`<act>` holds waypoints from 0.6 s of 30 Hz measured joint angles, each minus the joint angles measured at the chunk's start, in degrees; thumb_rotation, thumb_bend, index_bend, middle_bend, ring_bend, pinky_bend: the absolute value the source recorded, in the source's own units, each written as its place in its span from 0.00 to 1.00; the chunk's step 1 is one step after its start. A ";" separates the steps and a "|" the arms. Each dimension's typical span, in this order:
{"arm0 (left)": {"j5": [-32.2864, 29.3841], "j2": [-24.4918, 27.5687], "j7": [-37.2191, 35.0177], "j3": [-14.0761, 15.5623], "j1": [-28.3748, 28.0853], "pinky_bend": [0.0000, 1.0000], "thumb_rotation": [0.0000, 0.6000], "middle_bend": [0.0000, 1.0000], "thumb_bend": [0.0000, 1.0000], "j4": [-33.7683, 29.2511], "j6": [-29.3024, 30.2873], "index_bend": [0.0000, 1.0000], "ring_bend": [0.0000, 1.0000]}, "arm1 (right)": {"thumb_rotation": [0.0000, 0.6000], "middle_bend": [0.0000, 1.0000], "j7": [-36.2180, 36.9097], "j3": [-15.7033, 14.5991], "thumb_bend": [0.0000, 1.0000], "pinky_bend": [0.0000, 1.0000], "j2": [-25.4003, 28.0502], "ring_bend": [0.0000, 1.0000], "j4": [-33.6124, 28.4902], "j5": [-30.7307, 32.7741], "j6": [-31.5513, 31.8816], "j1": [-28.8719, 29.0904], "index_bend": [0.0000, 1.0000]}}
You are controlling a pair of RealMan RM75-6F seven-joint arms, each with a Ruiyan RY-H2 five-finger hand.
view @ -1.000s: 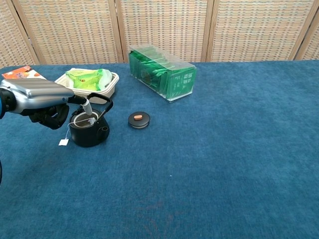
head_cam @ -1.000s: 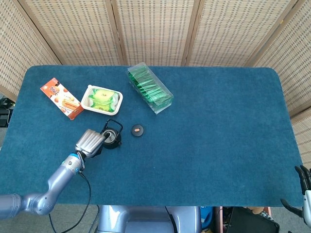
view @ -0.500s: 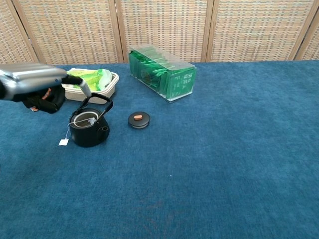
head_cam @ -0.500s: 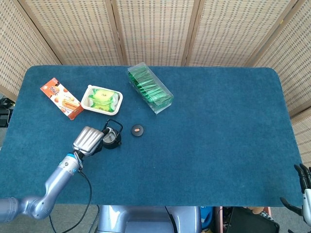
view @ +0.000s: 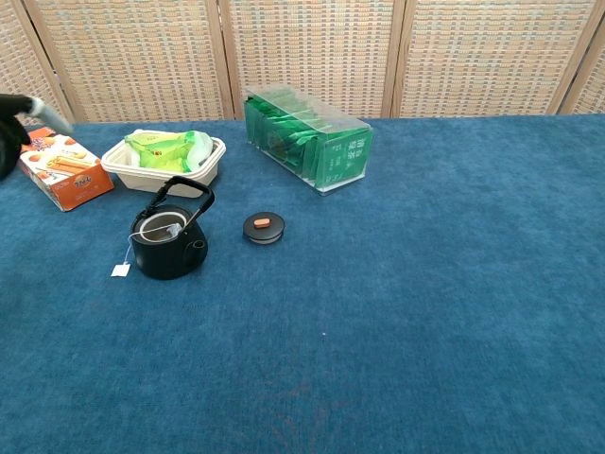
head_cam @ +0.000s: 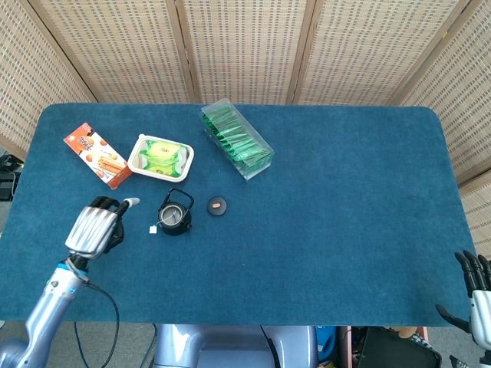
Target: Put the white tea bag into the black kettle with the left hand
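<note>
The black kettle [head_cam: 174, 217] [view: 168, 248] stands lidless on the blue table, handle up. The white tea bag [view: 164, 227] lies inside its mouth, and its string runs over the rim to a small paper tag [view: 120, 270] [head_cam: 153, 228] on the cloth to the left. My left hand [head_cam: 95, 228] [view: 17, 128] is well left of the kettle, raised, holding nothing, with a finger stretched out. My right hand [head_cam: 476, 295] shows at the bottom right corner of the head view, fingers apart, empty.
The kettle's lid [head_cam: 217, 205] [view: 264, 228] lies just right of the kettle. A white tray of green packets [view: 166, 153], an orange snack box [view: 62, 168] and a clear box of green tea packets [view: 307, 137] stand behind.
My left hand has let go of the tea bag and drawn back to the left, away from the kettle. The tea bag now rests inside the kettle with its tag hanging outside.
</note>
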 measured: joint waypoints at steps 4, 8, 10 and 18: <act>2.05 0.26 -3.48 1.26 4.15 0.02 0.89 0.11 0.79 1.63 4.03 0.18 0.04 | 1.00 0.14 -0.41 0.05 0.02 0.06 0.28 0.00 -0.42 -0.28 -0.19 0.39 0.11; 4.26 0.29 -6.43 2.13 7.91 0.00 0.89 0.05 0.75 3.67 8.12 0.17 0.00 | 1.00 0.14 -0.75 0.01 0.02 0.06 0.43 0.00 -0.74 -0.54 -0.48 0.76 0.11; 5.60 0.27 -7.70 2.63 9.86 0.00 0.89 0.05 0.75 4.88 10.25 0.17 0.00 | 1.00 0.14 -0.86 -0.03 0.02 0.06 0.41 0.00 -0.84 -0.76 -0.54 0.94 0.11; 7.76 0.04 -11.07 3.52 16.12 0.00 0.89 0.03 0.75 7.11 15.86 0.17 0.00 | 1.00 0.14 -1.72 -0.31 0.02 0.06 0.55 0.00 -1.49 -1.31 -0.86 1.42 0.11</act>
